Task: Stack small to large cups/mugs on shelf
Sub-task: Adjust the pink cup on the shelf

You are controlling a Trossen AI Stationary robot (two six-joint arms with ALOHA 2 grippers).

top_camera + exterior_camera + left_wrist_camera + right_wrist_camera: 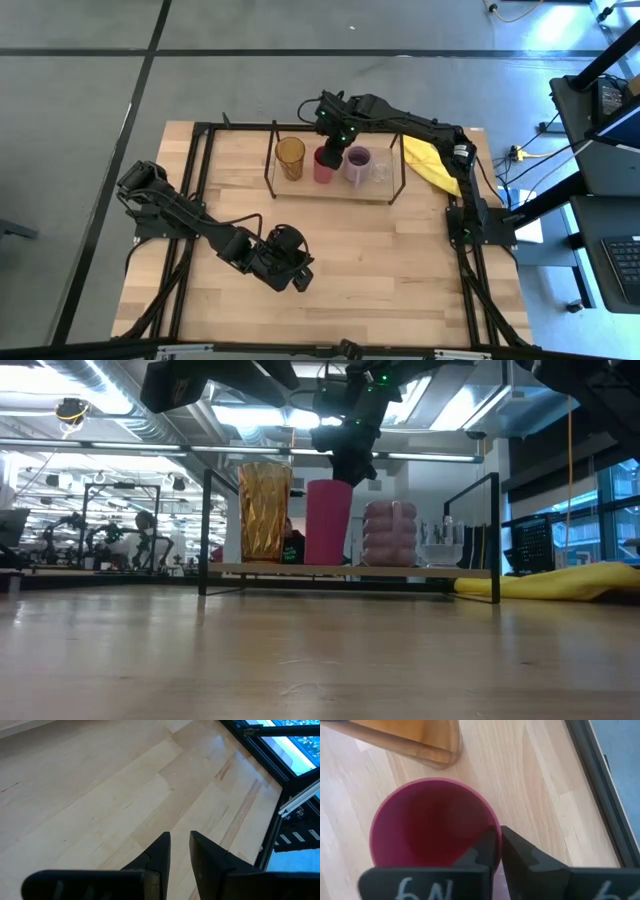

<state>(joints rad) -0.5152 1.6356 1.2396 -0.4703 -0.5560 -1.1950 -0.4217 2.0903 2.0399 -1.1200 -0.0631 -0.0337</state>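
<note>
On shelf, magenta-red cup upright

magenta cup: near rim lying hidden behind right gripper fingers
amber tumbler: running past the frame edge

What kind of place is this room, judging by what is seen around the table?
Probably a robotics lab or workshop. Beyond the shelf the low view shows other robot arm rigs, exposed ceiling ducts and strip lighting; the high view shows a desk with a keyboard beside the table.
</note>
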